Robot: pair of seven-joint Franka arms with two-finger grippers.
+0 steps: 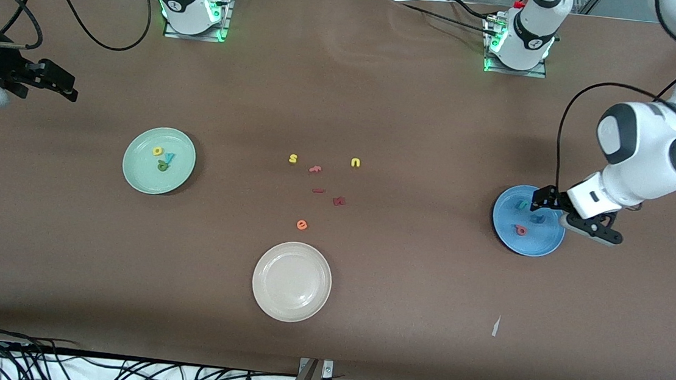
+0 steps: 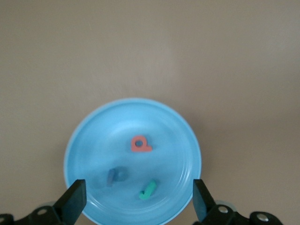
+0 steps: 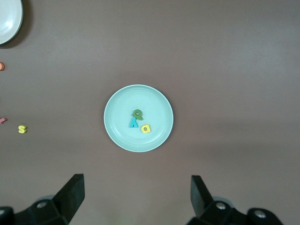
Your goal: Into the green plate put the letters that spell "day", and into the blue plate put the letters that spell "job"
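The green plate [image 1: 143, 174] [image 3: 117, 136] lies toward the right arm's end of the table. It holds a yellow rounded letter [image 1: 158, 151] [image 3: 146, 128], a teal "y" [image 1: 169, 157] [image 3: 134, 123] and an olive-green letter [image 1: 162, 166] [image 3: 137, 113]. In the blue plate [image 1: 538, 241] [image 2: 93, 140], toward the left arm's end, lie a coral "b" [image 1: 520, 230] [image 2: 139, 144], a blue letter and a teal "j" [image 1: 522, 204] [image 2: 148, 190]. My left gripper [image 1: 574, 217] [image 2: 136, 204] hangs open and empty over the blue plate's edge. High over the table's end, well away from the green plate, my right gripper [image 1: 57, 83] [image 3: 137, 197] is open and empty.
A cream plate [image 1: 291, 281] sits nearest the front camera at mid-table. Between the plates lie a yellow "s" [image 1: 293, 158], a yellow "u" [image 1: 355, 163], three dark red letters [image 1: 339, 201] and an orange "e" [image 1: 302, 225]. A paper scrap [image 1: 495, 326] lies nearer the camera than the blue plate.
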